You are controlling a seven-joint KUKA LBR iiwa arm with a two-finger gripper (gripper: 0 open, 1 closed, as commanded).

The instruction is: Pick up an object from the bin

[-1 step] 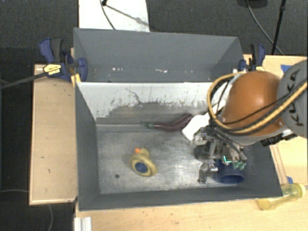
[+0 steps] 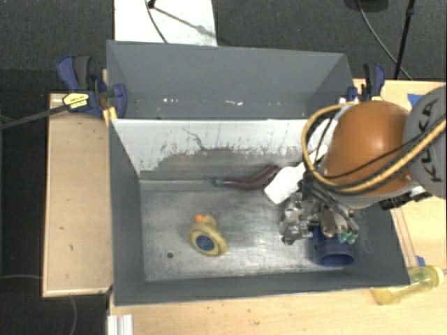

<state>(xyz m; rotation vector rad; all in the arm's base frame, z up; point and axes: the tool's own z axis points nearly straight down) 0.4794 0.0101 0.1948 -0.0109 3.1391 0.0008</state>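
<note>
Camera view from above: the gripper (image 2: 295, 230) is seen low in the grey metal bin (image 2: 223, 82), over the near right part of the floor, beneath the arm's orange cover (image 2: 367, 149). Its metal end is held close above the bin floor. Whether it is open or closed cannot be told, and nothing can be made out in its grasp.

Just to its right and slightly nearer lies a blue cylindrical cup (image 2: 332, 252), its round end turned toward the near wall and its far part hidden under the wrist. Whether the two are touching cannot be judged.

On the far side of the gripper a white piece (image 2: 281, 185) is partly covered by the arm. Left of that piece a dark purplish elongated thing (image 2: 244, 180) is stretched along the foot of the far wall.

Well apart to the left, on the open floor, a yellow ring with a blue centre (image 2: 208, 243) is found, with a small orange bit (image 2: 202, 220) at its far edge.
</note>
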